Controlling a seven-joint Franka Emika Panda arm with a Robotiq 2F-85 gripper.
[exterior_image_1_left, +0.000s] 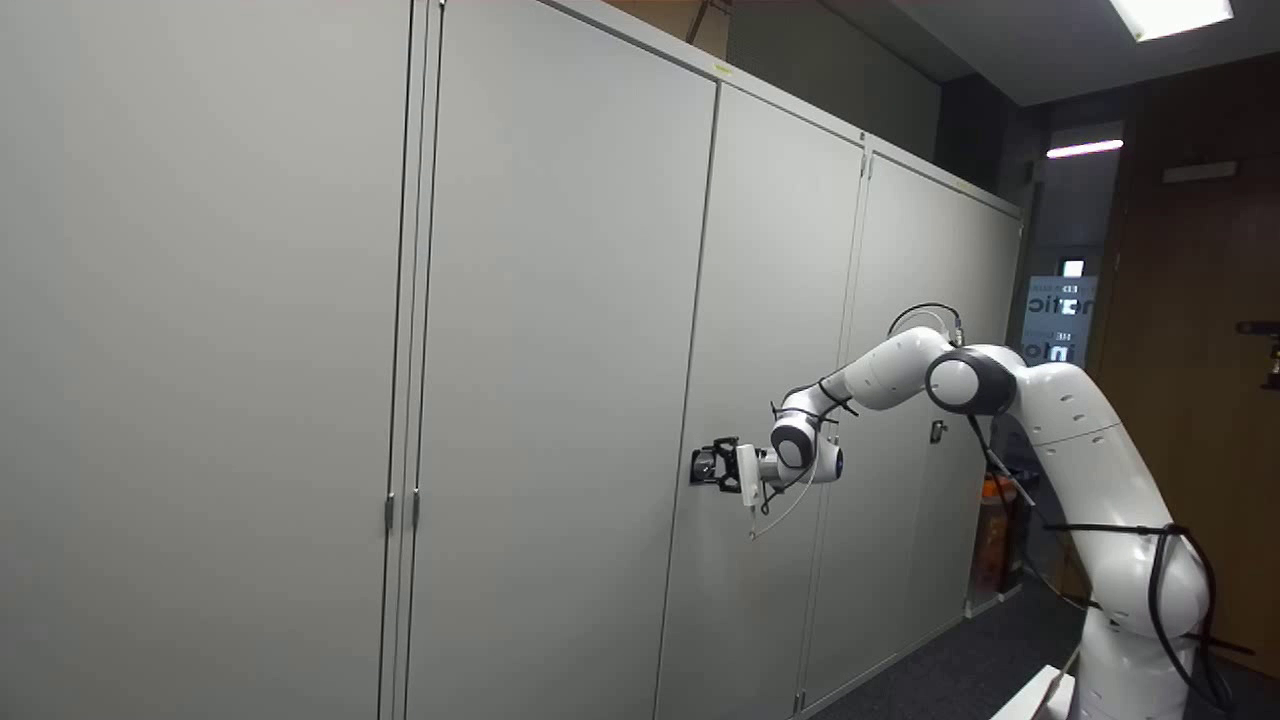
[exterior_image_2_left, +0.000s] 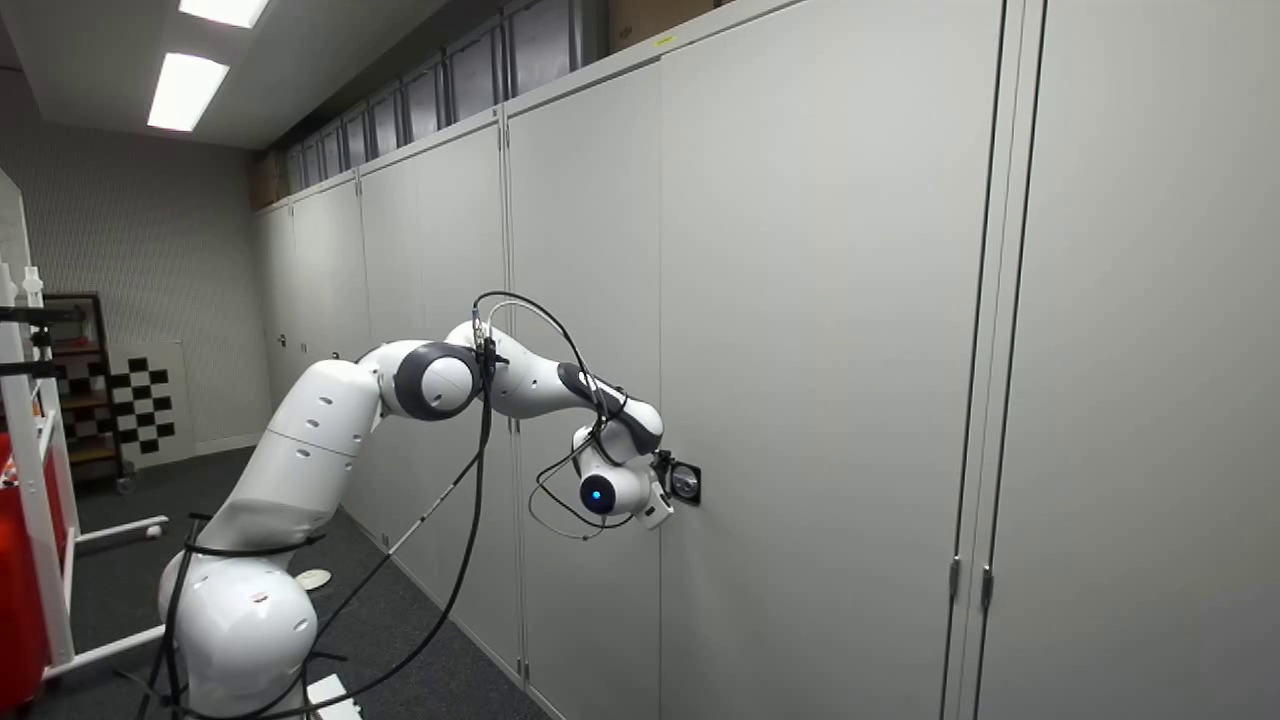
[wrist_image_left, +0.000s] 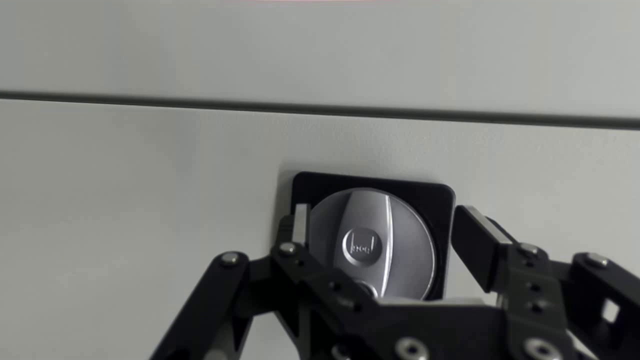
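Observation:
A round grey metal knob (wrist_image_left: 367, 215) with a raised central grip is set in a square black plate (wrist_image_left: 425, 195) on a light grey cabinet door. A small keyhole at the knob's lower part is half hidden by the gripper. My gripper (wrist_image_left: 384, 215) is open in the wrist view, one finger at each side of the knob. The left fingertip overlaps the plate's left edge; the right one is by its right edge. I cannot tell whether either touches. In both exterior views the gripper (exterior_image_1_left: 715, 466) is at the door, and the knob also shows (exterior_image_2_left: 686, 483).
Tall grey cabinets (exterior_image_1_left: 570, 330) form a long wall. A door seam (wrist_image_left: 200, 103) runs close to the plate. Hinges (exterior_image_1_left: 389, 512) show on neighbouring doors. Cables (exterior_image_2_left: 480, 500) hang from the arm. A white frame (exterior_image_2_left: 45, 500) and a red object (exterior_image_2_left: 20, 580) stand behind the robot.

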